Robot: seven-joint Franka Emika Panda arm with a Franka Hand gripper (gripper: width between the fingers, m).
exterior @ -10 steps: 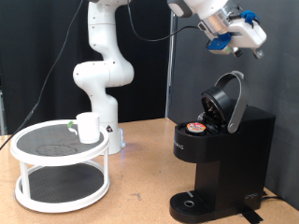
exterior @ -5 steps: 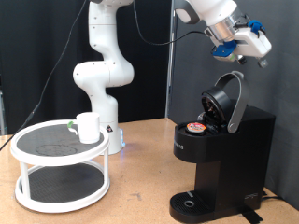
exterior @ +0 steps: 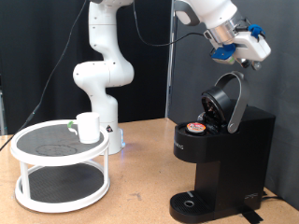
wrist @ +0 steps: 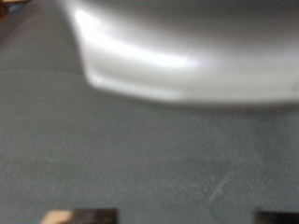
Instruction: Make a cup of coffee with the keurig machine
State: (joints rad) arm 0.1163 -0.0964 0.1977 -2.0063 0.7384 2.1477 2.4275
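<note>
The black keurig machine (exterior: 220,154) stands at the exterior view's right with its domed lid (exterior: 227,101) hinged open. A small tan pod (exterior: 195,127) sits in its open chamber. The round drip tray (exterior: 192,202) at its base holds nothing. The white cup (exterior: 88,127) stands on the top tier of a round white rack (exterior: 58,154) at the left. My gripper (exterior: 247,58) hangs just above the raised lid, open and empty. In the wrist view, a blurred silver-grey surface (wrist: 187,47) fills the frame close up, with dark fingertips (wrist: 93,216) at the edge.
The white arm's base (exterior: 103,70) stands behind the rack. A small green mark shows at the side of the cup on the rack. A dark curtain hangs behind the wooden table (exterior: 140,191).
My gripper has moved a little down, closer to the raised lid. The cup, pod and machine have not moved.
</note>
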